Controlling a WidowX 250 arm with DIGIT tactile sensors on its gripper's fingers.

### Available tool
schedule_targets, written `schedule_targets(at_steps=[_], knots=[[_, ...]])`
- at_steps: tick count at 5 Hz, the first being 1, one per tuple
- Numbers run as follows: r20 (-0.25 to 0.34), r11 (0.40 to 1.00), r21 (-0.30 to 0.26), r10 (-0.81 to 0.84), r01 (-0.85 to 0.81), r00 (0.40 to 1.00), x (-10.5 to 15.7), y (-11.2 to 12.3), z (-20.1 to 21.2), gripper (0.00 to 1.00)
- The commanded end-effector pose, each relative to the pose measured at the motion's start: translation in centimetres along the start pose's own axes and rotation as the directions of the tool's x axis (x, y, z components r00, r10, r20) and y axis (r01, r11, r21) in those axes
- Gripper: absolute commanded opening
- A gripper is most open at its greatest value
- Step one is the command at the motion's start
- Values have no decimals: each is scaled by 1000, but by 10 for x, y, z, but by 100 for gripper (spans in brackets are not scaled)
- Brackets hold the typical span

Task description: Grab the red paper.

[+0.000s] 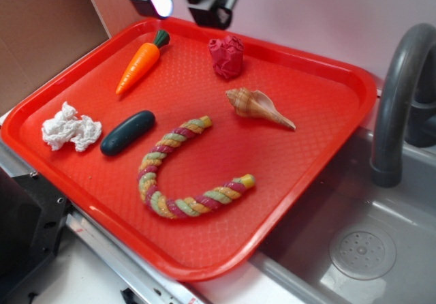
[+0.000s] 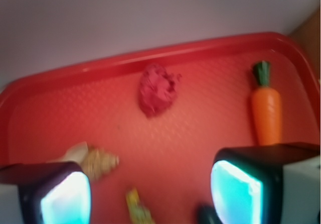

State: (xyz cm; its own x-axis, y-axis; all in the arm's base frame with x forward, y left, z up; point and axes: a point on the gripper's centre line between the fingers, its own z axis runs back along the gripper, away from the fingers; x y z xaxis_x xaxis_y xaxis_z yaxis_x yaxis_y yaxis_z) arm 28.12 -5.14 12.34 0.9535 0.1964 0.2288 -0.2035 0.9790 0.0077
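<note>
The red paper (image 1: 226,56) is a lumpy crimson wad lying near the far rim of the red tray (image 1: 306,93). In the wrist view the red paper (image 2: 158,89) sits at centre, well ahead of my fingers. My gripper (image 1: 182,4) hangs above the tray's far edge, up and to the left of the wad, not touching it. Seen from the wrist, the gripper (image 2: 150,191) is open, its two pale-blue pads wide apart with the tray and an end of the braided rope showing between them.
On the tray also lie a toy carrot (image 1: 141,61), a white paper wad (image 1: 70,127), a dark green pickle (image 1: 127,133), a seashell (image 1: 257,105) and a braided rope (image 1: 182,173). A grey faucet (image 1: 398,93) and sink (image 1: 354,229) are to the right.
</note>
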Motion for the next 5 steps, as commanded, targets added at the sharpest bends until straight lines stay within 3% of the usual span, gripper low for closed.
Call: schedule_targets(at_steps=[1, 3, 5], knots=[[43, 999, 20, 36, -37, 998, 43, 13, -32, 100], [39, 993, 106, 50, -54, 998, 55, 29, -60, 100], [-59, 999, 32, 40, -38, 997, 62, 28, -94, 100]])
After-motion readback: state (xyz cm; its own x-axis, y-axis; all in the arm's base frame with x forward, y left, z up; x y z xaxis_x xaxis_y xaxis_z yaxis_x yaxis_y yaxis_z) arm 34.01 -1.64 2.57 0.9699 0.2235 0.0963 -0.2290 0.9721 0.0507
